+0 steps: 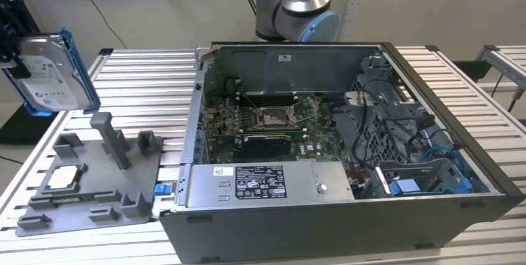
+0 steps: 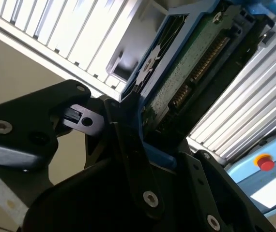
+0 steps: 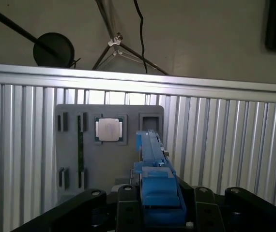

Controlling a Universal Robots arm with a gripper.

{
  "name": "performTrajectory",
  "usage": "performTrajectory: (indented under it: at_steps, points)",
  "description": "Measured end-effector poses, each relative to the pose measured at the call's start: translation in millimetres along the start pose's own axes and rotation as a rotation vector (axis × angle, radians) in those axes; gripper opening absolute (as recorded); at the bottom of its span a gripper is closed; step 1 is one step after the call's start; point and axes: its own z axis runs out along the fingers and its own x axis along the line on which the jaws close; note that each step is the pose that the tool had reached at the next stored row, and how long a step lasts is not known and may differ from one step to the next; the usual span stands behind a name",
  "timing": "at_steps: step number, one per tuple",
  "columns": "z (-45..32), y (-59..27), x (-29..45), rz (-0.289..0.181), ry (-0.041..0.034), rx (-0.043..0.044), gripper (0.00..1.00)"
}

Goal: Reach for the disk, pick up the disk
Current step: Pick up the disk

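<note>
My end effector (image 3: 160,208) is clenched on the disk (image 1: 51,74), held in the air near the grey holder (image 1: 90,185) on the surface (image 1: 148,74). I judge my hold is only on the blue frame (image 2: 150,58), so the disk could pivot, slip and drop.

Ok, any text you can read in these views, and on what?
White label on the rectangular silver-metal disk in its blue plastic frame: black print, too small to read.
Black-and-white label on the grey power-supply box: too small to read.
Nothing else legible.
</note>
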Motion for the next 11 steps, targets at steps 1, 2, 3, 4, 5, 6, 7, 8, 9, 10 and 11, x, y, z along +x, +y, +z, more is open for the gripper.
performTrajectory:
  at_steps: [1, 2, 3, 4, 5, 6, 7, 8, 9, 10, 11]
  points:
    - [-2.3, 0.0, -0.1, 0.0, 0.0, 0.0, 0.0]
    - [-4.6, 0.0, -0.1, 0.0, 0.0, -0.0001, 0.0]
    - [-7.3, 0.0, -0.3, 0.001, 0.0, 0.0, 0.0]
    - [-10.4, 0.0, -0.4, 0.001, 0.0, 0.0, 0.0]
    - [-13.4, 0.0, -0.5, 0.001, 0.0, 0.0001, 0.0]
    - [-16.7, -0.1, -0.6, 0.001, 0.0001, 0.0, 0.0]
    - [-19.9, -0.1, -0.7, 0.001, 0.0, 0.0001, 0.0]
    - [-23.0, -0.1, -0.8, 0.001, 0.0, 0.0, 0.0]
    - [-26.1, -0.1, -0.9, 0.001, 0.0, 0.0, 0.0]
    - [-28.9, -0.1, -1.0, 0.001, 0.0, 0.0, 0.0]
    - [-31.9, -0.1, -1.1, 0.001, 0.0, 0.0, 0.0]
